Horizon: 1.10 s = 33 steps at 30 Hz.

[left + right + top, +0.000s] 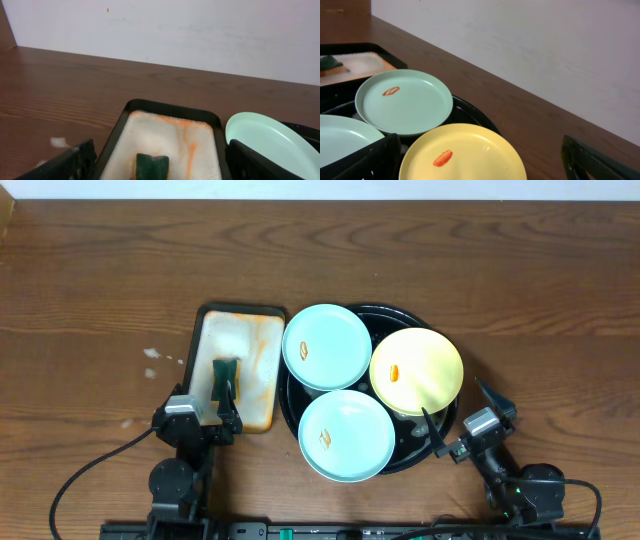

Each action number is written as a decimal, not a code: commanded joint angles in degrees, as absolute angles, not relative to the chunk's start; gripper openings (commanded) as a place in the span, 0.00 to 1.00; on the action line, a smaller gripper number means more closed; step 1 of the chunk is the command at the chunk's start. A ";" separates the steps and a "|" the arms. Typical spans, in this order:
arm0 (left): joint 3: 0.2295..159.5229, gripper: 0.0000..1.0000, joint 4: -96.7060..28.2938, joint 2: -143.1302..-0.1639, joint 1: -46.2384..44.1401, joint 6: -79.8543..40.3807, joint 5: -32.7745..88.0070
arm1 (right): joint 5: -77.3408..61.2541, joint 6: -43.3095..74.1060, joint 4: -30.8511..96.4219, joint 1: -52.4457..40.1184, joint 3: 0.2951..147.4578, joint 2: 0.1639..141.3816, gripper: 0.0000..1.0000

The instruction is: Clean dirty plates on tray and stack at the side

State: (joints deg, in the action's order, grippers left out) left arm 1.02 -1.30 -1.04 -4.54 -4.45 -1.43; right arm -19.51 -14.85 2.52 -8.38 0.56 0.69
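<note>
Overhead: left gripper point(207, 398) spread near sponge point(226, 373), right gripper point(452, 402) beside tray point(412, 444).

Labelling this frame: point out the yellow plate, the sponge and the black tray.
yellow plate point(417, 370), overhead view, its centre.
sponge point(226, 370), overhead view, its top.
black tray point(392, 317), overhead view, bare far rim.

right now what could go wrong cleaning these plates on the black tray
The three plates crowd the black tray and the yellow plate seems to overhang its rim, so lifting one could nudge or tip a neighbour. The sponge lies in foam on the small tray, so it may slip from the jaws or drip on the table.
</note>
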 commanded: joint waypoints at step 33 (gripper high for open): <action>17.87 0.84 -6.85 -9.76 -4.29 -6.50 8.05 | -26.83 -0.03 -2.15 -7.68 11.70 5.48 0.99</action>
State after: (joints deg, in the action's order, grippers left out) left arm 9.80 -2.68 -4.82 -4.54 -5.34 7.55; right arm -25.93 -3.09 -4.67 -8.38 5.17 2.50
